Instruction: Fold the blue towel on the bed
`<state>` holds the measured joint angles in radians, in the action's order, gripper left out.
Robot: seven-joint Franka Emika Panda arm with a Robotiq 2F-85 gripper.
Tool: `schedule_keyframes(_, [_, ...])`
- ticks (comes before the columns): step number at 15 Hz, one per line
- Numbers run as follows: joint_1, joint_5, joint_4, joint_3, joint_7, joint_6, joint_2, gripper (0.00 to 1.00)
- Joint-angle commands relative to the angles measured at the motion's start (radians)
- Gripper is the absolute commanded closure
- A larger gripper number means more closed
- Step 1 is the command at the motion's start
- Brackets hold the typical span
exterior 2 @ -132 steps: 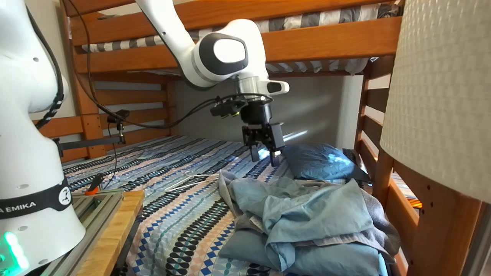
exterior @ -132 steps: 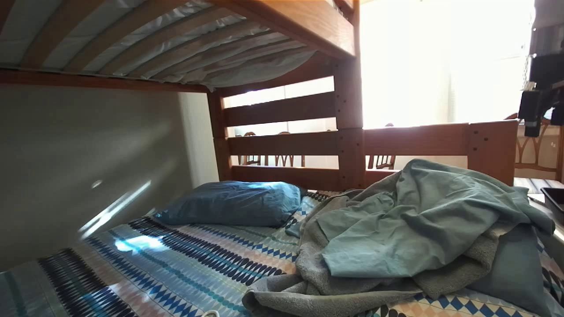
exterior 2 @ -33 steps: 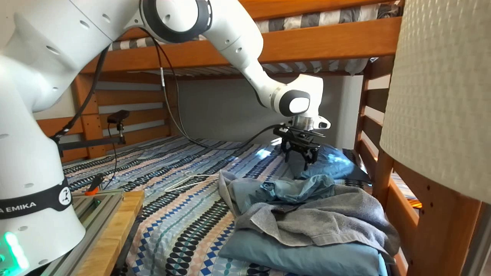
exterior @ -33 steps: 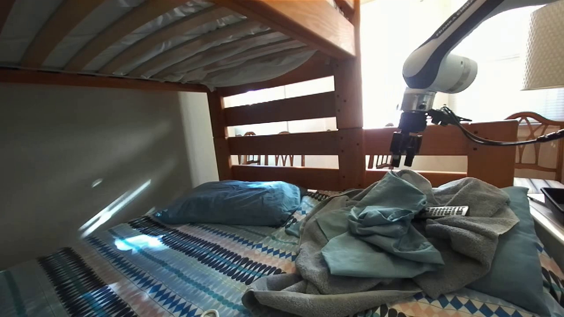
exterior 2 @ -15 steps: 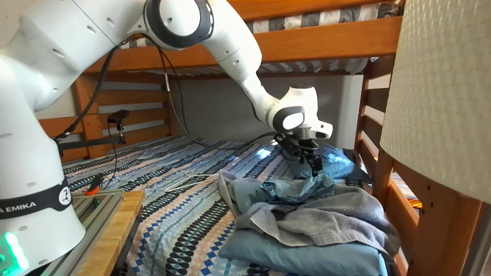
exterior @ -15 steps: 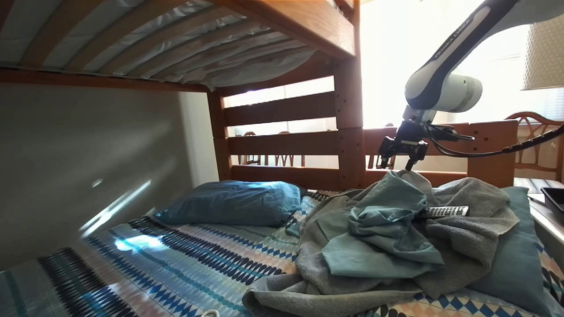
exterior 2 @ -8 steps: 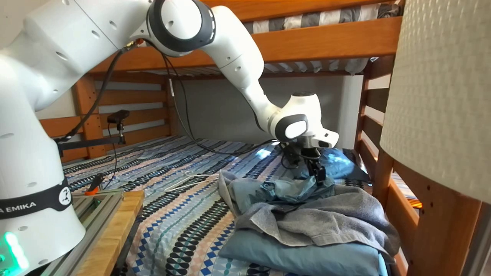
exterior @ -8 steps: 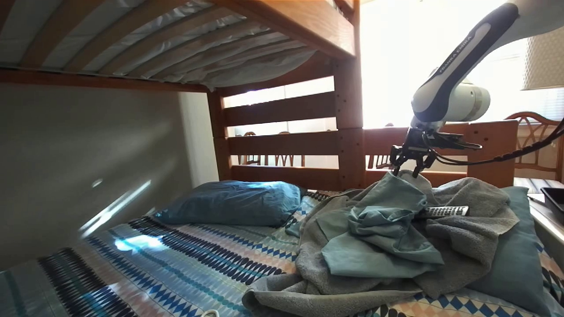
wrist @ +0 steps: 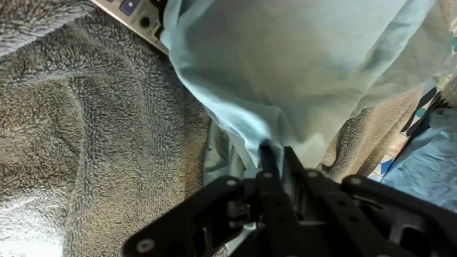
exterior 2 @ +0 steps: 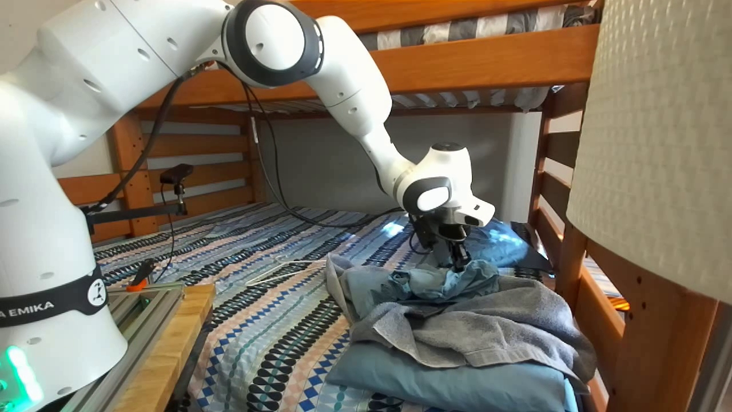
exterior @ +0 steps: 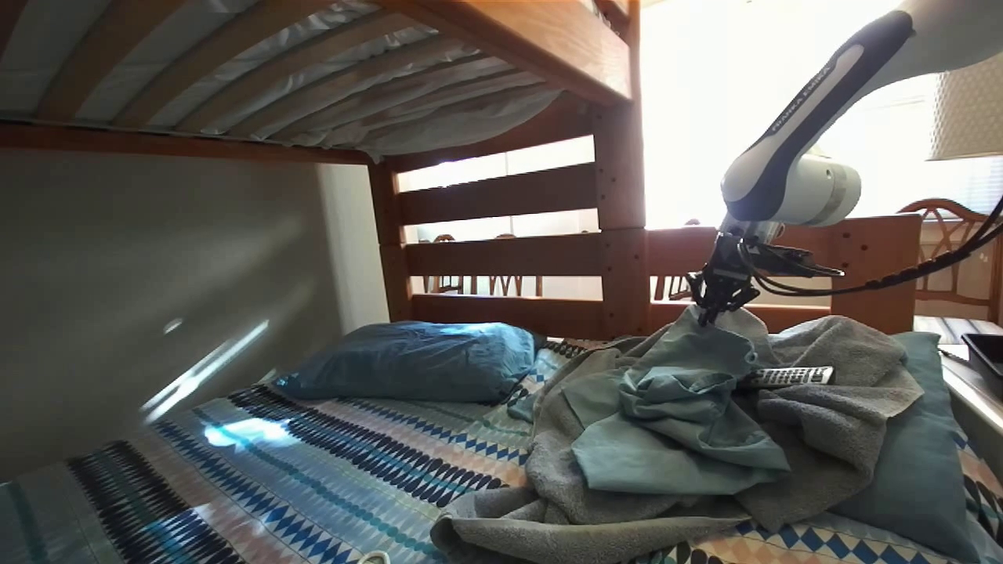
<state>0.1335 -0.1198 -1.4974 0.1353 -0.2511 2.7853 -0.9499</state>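
Blue towel (exterior: 689, 423) is just a crumpled heap on top of the gray blanket (exterior: 823, 446). The end effector (wrist: 276, 151) is above the gray blanket too, jaws pretty much together with a raised bit of the blue towel pinched between them. There's a remote (exterior: 791, 377) on the gray blanket, a teal pillow (exterior 2: 452, 380) sticking out from under it, and a darker blue pillow (exterior: 423, 364) to its left in an exterior view.
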Motion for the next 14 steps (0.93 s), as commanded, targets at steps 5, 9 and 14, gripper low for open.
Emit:
schedule_keyframes(5, [0.008,-0.026,0.059,0.071,0.078,0.003,-0.014,1.0])
schedule_keyframes(9, [0.038,-0.012,0.128,0.177,0.216,-0.021,-0.027,1.0])
schedule_keyframes(14, [0.017,-0.051,0.274,0.37,0.429,-0.174,-0.133,1.0])
